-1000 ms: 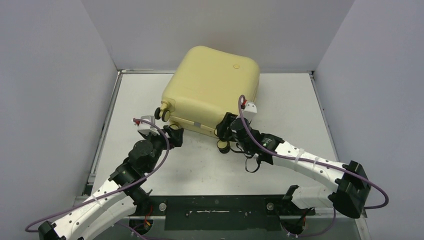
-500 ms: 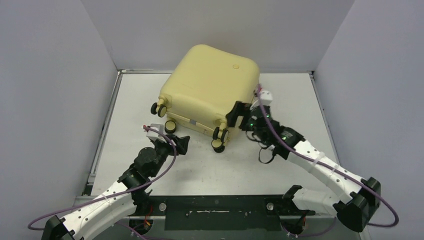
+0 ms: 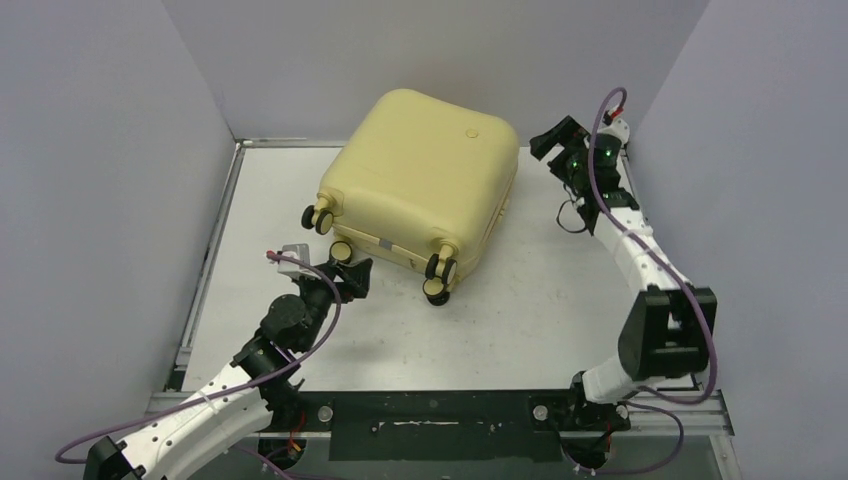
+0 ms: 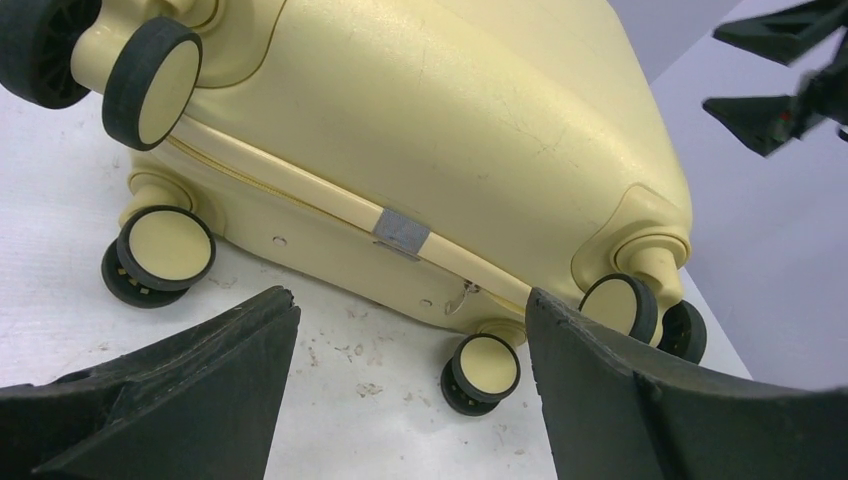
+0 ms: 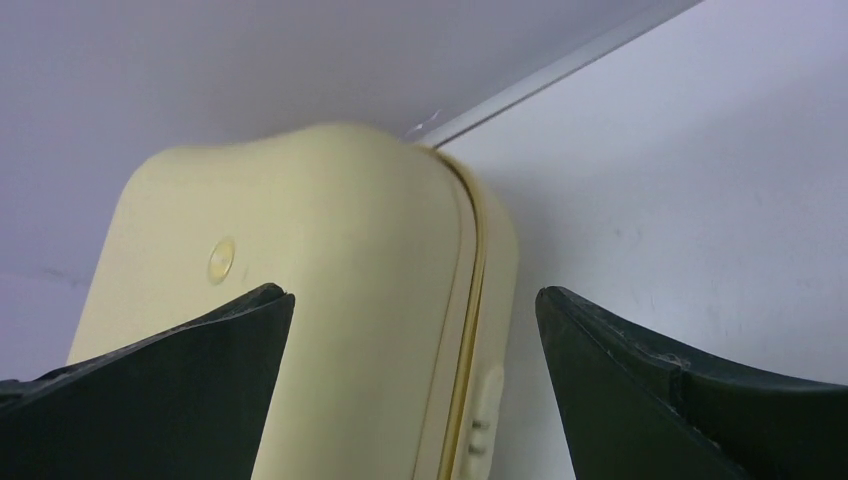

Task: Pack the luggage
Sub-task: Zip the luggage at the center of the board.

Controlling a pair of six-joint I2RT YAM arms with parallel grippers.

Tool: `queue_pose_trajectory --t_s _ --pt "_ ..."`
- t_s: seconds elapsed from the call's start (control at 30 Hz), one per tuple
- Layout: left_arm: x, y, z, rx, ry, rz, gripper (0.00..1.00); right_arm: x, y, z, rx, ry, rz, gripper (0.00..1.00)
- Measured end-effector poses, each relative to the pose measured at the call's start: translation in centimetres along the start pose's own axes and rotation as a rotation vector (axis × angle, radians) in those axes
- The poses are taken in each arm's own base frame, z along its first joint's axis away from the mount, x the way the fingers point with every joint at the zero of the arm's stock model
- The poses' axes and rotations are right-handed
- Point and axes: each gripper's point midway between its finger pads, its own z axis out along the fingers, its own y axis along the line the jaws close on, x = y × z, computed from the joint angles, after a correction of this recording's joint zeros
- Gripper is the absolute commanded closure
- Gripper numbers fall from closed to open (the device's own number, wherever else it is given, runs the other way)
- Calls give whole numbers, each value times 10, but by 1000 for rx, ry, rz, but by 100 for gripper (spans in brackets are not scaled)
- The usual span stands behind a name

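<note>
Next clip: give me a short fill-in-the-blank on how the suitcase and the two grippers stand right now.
The luggage has its two shells ____.
The left gripper faces the luggage's ____.
The right gripper is ____ and holds nothing.
Missing words: closed; wheels; open.

Luggage (image 4: 400, 150) closed, wheels (image 4: 165, 245) facing left tool (image 4: 410, 300); fingers (image 4: 180, 400) spread wide.
</note>
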Motion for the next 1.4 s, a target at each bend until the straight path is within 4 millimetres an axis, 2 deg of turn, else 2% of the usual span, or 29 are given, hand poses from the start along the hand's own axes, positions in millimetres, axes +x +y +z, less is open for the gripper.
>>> queue_pose_trajectory --t_s 0.13,0.23,0.3,0.4,0.5,0.6,0.7,0.8,0.87,0.93,1.13,1.27,1.4 --pt "1 -3 0 0 16 -19 19 -22 -10 67 4 -4 10 2" --pt "0 -3 -1 2 14 -33 19 -28 -6 104 -52 2 11 0" --pt "-2 -3 -1 1 11 -35 19 -27 2 125 -100 22 7 0" --pt "-4 -3 -1 -3 13 -33 19 -25 26 160 -190 54 -38 0" --pt "-8 -6 0 -1 8 -32 19 -6 51 181 -255 96 -112 0" --pt "-8 -5 1 -5 10 -29 19 29 68 179 -308 182 -158 2" --pt "-5 -6 4 -3 17 -24 19 46 70 179 -327 204 -235 9" --pt "3 -6 7 15 25 -15 20 46 66 175 -348 188 -260 22" --pt "15 -1 8 18 42 1 20 46 62 166 -349 171 -281 33" --pt "30 5 8 16 64 15 20 44 58 153 -346 162 -296 37" --pt "63 27 4 3 107 51 20 51 36 98 -303 137 -294 35" --pt "62 30 5 4 78 59 21 55 27 74 -293 131 -261 32" --pt "57 32 7 4 36 77 22 56 25 70 -286 132 -234 30"
